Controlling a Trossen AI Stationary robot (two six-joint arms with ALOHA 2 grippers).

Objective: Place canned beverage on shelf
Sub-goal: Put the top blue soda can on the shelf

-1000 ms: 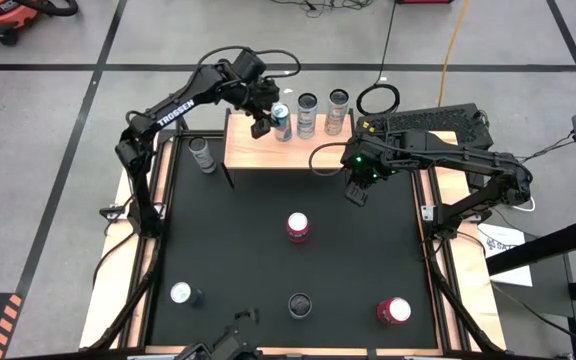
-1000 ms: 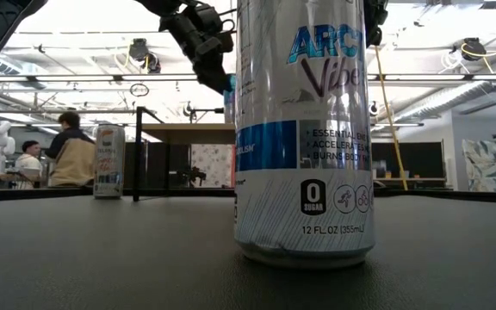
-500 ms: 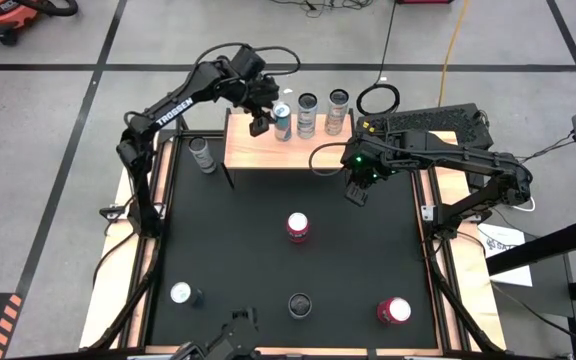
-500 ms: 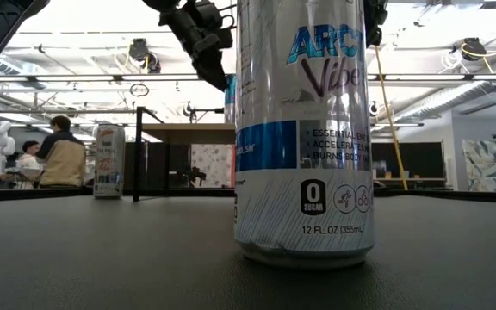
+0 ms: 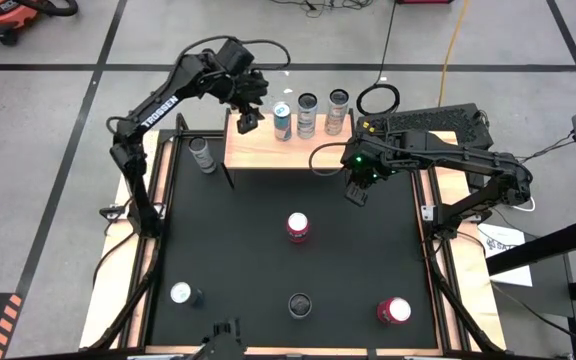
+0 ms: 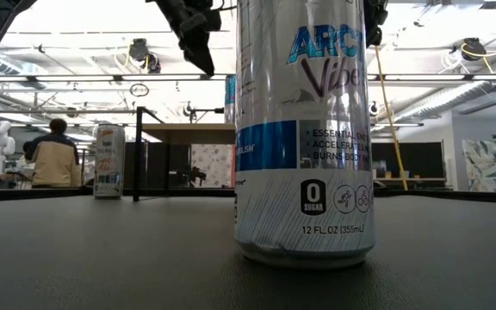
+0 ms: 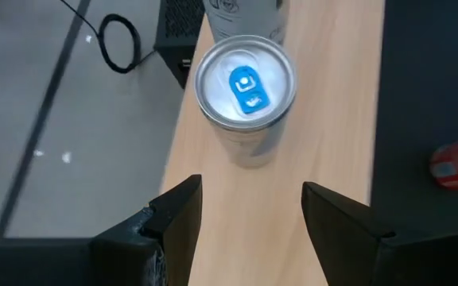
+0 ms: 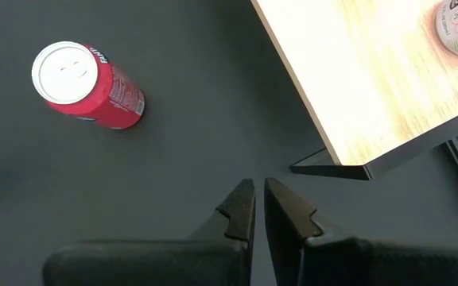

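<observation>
Three cans stand in a row along the far edge of the shelf (image 5: 268, 148), upright on the light board: a blue-tabbed can (image 5: 282, 121) at the left end, then a dark-topped can (image 5: 307, 113) and a third can (image 5: 339, 108). The left gripper (image 5: 247, 118) hangs over the shelf just beside the blue-tabbed can, its fingers spread apart and holding nothing; the left wrist view shows that can (image 7: 245, 89) standing free on the wood beyond the fingers (image 7: 177, 218). The right gripper (image 5: 357, 191) hovers over the black table (image 5: 238, 250) near the shelf's right front corner, its two fingers (image 8: 241, 208) drawn nearly together with only a thin gap and nothing between them.

On the table a red can (image 5: 297, 227) stands near the middle, another red can (image 5: 393, 311) sits toward the near right corner, and a dark can (image 5: 299, 305) is near the front edge. A white-topped can (image 5: 181, 294) stands near the front left, and one more can (image 5: 202, 155) stands on the table just left of the shelf. The low view is mostly filled by one tall silver can (image 6: 304, 129), probably the dark-topped one near the front edge.
</observation>
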